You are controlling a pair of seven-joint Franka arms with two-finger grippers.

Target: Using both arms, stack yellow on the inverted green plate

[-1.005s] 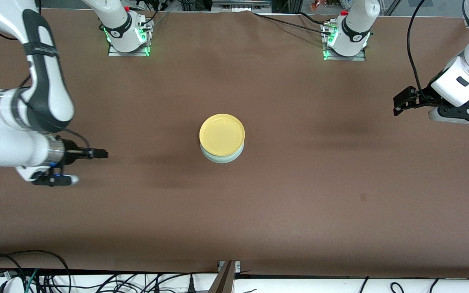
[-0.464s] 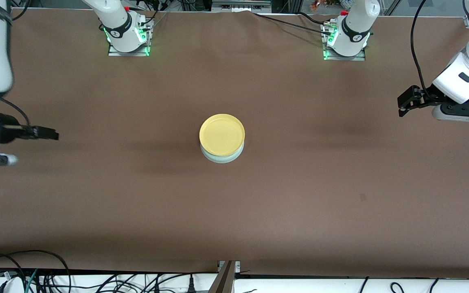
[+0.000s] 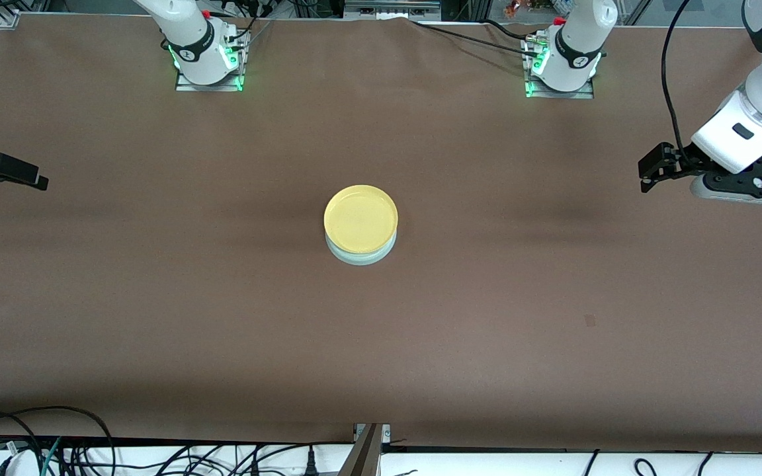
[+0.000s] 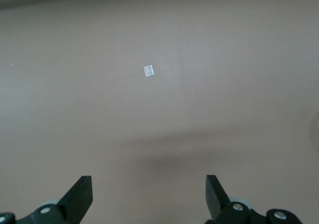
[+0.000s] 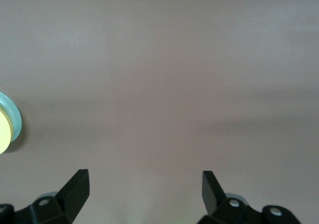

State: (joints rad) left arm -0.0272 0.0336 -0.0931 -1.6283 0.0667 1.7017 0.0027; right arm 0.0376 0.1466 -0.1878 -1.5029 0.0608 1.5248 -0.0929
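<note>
The yellow plate rests right side up on the pale green plate, which lies upside down at the middle of the table; only the green plate's rim shows under it. Both also show at the edge of the right wrist view: yellow plate, green plate. My right gripper is open and empty over the right arm's end of the table, well away from the stack. My left gripper is open and empty over the left arm's end. In the wrist views the left gripper and right gripper hang over bare brown table.
The table is covered by a brown cloth. A small pale square mark lies on the cloth; it also shows as a faint mark in the front view. The arm bases stand along the edge farthest from the front camera. Cables lie past the nearest edge.
My right arm has drawn back toward its end of the table and mostly left the front view. My left gripper has shifted only slightly. The stacked plates have not moved.
</note>
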